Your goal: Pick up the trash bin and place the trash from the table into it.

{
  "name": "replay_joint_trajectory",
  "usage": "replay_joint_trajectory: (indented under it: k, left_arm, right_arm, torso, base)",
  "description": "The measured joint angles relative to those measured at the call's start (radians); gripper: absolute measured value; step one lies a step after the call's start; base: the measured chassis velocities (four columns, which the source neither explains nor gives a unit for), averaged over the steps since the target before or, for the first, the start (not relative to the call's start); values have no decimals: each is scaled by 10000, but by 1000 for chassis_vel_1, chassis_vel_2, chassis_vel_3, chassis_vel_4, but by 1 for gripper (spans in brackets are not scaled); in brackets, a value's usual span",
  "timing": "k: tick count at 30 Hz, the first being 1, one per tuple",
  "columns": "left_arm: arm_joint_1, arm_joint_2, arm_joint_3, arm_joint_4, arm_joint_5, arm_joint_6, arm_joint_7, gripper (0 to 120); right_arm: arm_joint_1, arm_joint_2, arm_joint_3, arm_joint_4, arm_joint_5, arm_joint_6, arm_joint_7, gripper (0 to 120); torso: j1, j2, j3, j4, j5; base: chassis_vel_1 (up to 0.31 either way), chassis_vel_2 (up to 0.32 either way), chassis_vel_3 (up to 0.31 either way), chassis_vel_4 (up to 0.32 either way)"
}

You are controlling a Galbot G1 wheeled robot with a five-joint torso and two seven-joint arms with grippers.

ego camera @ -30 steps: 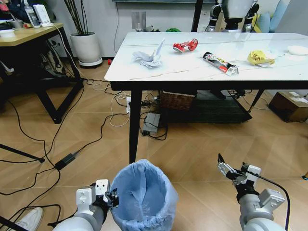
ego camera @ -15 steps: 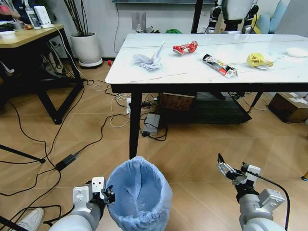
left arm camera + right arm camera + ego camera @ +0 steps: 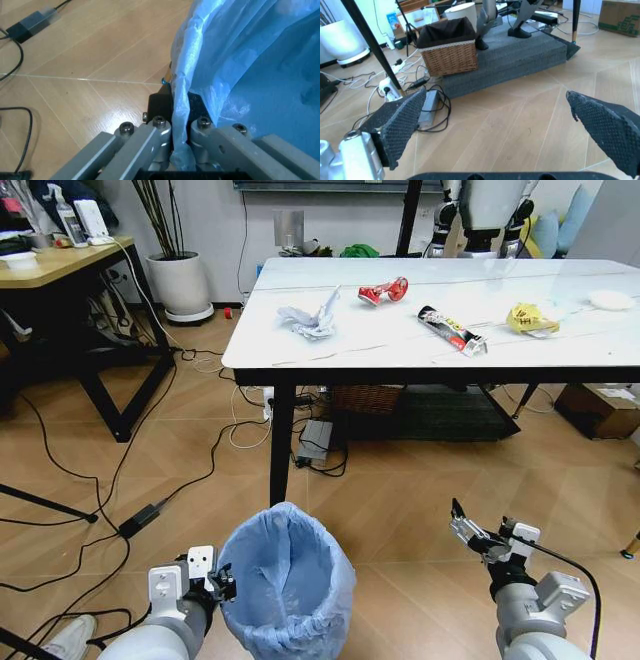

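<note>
The left gripper [image 3: 179,123] pinches the rim of the bin [image 3: 285,580], low before the worktop [image 3: 400,330]. Trash [image 3: 452,329] lies on the worktop. The right gripper [image 3: 468,530] hangs open over the floor.

Bright even indoor light, glare on the table [image 3: 400,330]

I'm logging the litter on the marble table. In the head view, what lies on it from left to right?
White tissues → red wrapper → black-red-yellow stick pack → yellow wrapper → white round lid.
</note>
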Motion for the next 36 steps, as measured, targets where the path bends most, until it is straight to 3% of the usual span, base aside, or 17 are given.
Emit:
replay_joint_trajectory:
  k: [13,22,26,36]
  left_arm:
    - [113,-33,-200,-72,-5,0,0,0]
    - [130,-48,-246,-94,-52,0,4,0]
    - [121,2,-347,-93,-118,0,9,0]
    - [73,-29,-449,-92,-199,0,32,0]
  right_arm:
    - [-31,29,-49,80,-94,30,-48,100]
    - [-141,-17,70,94,-894,654,-1081,100]
    - [-225,-6,-9,196,-1372,1016,-1612,100]
    - [-360,-194,-12,562,-1332,1004,-1394,100]
  torso:
    - [135,438,303,0,0]
    - [188,683,495,0,0]
    - [266,943,679,1,0]
    - [462,1471,1008,0,0]
  base:
    - [0,0,0,0]
    - [0,0,0,0]
    - [0,0,0,0]
    - [0,0,0,0]
